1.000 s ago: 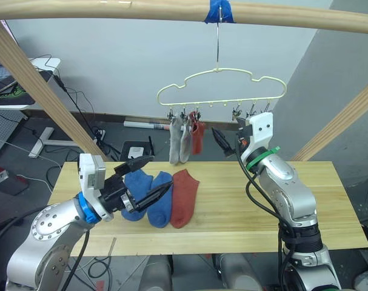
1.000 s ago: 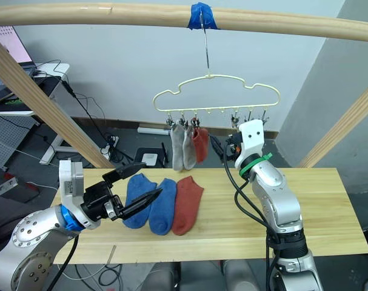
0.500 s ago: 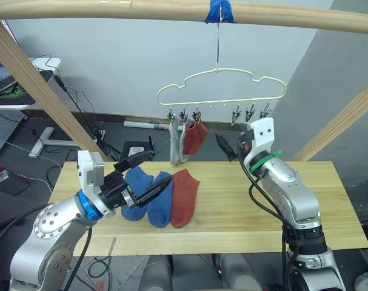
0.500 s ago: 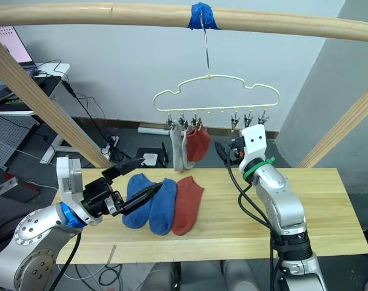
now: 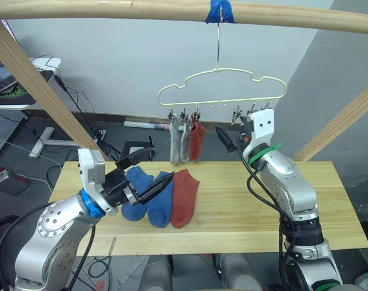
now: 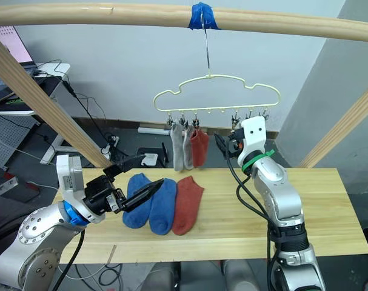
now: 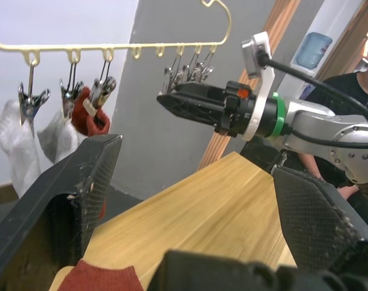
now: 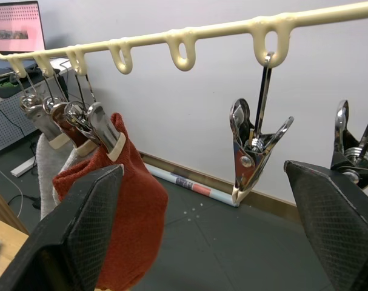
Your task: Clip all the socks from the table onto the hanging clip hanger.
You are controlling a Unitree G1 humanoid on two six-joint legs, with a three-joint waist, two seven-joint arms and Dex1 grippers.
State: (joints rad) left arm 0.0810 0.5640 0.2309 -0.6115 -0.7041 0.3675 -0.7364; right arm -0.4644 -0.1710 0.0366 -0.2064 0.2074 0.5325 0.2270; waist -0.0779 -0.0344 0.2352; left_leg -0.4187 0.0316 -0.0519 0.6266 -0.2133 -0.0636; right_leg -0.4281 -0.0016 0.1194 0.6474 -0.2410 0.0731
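Two blue socks (image 5: 135, 185) (image 5: 161, 205) and one rust red sock (image 5: 185, 197) lie side by side on the table (image 5: 262, 206). My left gripper (image 5: 159, 165) hovers open high above the blue pair, holding nothing. The clip hanger (image 5: 220, 85) hangs from the pole. Two grey socks (image 5: 175, 144) (image 5: 185, 143) and a red sock (image 5: 197, 138) are clipped at its left end. My right gripper (image 5: 225, 138) is open and empty, just right of the hung red sock (image 8: 120, 224) and below the free clips (image 8: 253, 151).
The round wooden pole frame (image 5: 111, 7) runs overhead, with slanted legs at both sides. Blue tape (image 5: 219, 11) holds the hook to it. A person (image 7: 347, 91) sits beyond the table's right side. Cables and a desk lie on the floor behind.
The hung red sock swung out toward my right gripper and now hangs straight again. My right gripper barely moved. The left gripper hardly moved.
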